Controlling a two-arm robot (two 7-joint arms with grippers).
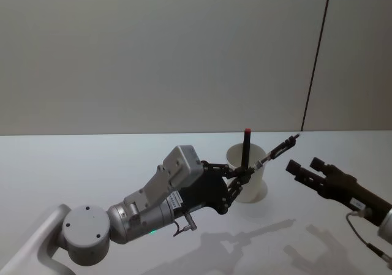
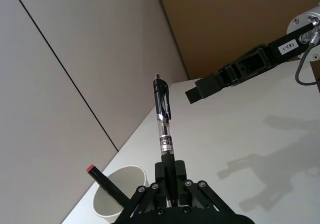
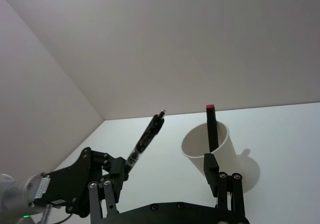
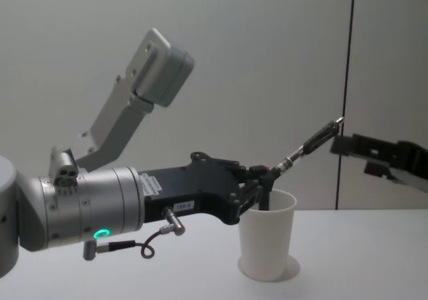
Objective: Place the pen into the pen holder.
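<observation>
Item 1: left gripper [image 1: 244, 176], reaching forward over the white table [image 1: 92, 165] from the robot's left. Its fingers are closed on the lower end of a pen [image 1: 277, 149], a clear-barrelled one with a black clip and a printed label. The pen points up and away to the right, slanted, its far tip [image 4: 338, 119] in the air above and past the cup, near the right gripper but apart from it.

Item 2: cup [image 1: 247, 173], white paper, tapered, rolled rim, upright on the table just beyond the left gripper's fingers. In the chest view the gripper sits at rim height, beside the cup's left side.

Item 3: 1 black marker with a red end [image 1: 245, 147], standing inside the cup and leaning on its wall, rising well above the rim.

Item 4: right gripper [image 1: 297, 169], hanging above the table to the right of the cup, holding nothing; its fingers look spread, though the angle makes that hard to confirm.
</observation>
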